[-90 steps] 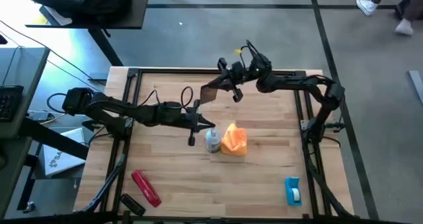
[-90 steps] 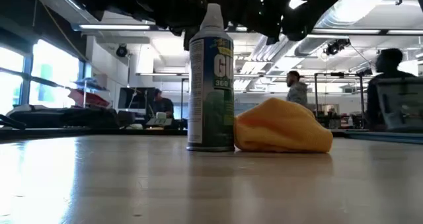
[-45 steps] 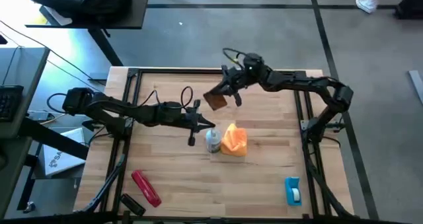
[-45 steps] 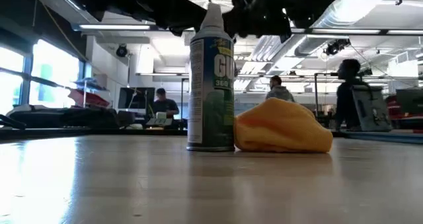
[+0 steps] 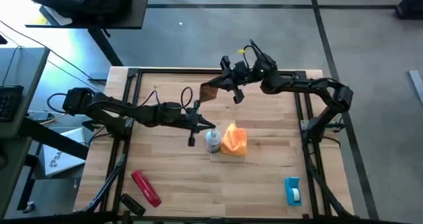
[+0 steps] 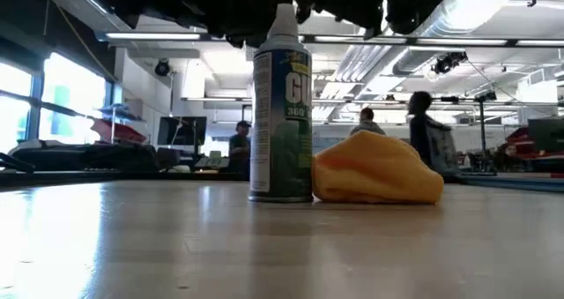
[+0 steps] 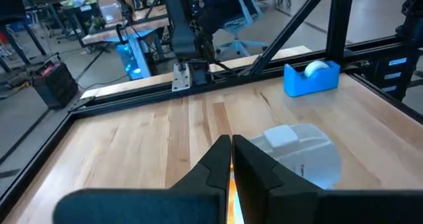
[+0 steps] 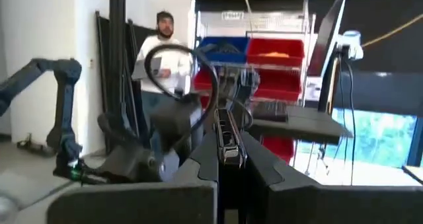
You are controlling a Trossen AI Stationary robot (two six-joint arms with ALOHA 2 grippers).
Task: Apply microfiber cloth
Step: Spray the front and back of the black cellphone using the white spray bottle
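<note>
The cloth [image 5: 234,140], orange and bunched, lies on the table [image 5: 264,171] near its middle, touching the spray can [image 5: 213,141] that stands upright just to its left in the high view. In the low view the cloth [image 6: 377,168] sits as a rounded heap against the can [image 6: 281,105], reaching to about a third of the can's height.

The left gripper [image 5: 206,125] hangs just beyond the can's top, on the side away from the cloth, its arm stretching across from the table's left edge. In its wrist view the two fingers [image 7: 254,168] are pressed together with nothing between them, the can's cap [image 7: 283,135] just past their tips.

The right gripper [image 5: 221,88] is raised well beyond the cloth, toward the far edge of the table. Its fingers are clamped on a flat thin object [image 5: 210,91], seen edge-on in the right wrist view [image 8: 227,137]; it looks like a phone, though that is hard to make out.

Farther from the cloth, a red tool [image 5: 146,187] lies near the front left corner and a blue tape dispenser [image 5: 293,190] near the front right.
</note>
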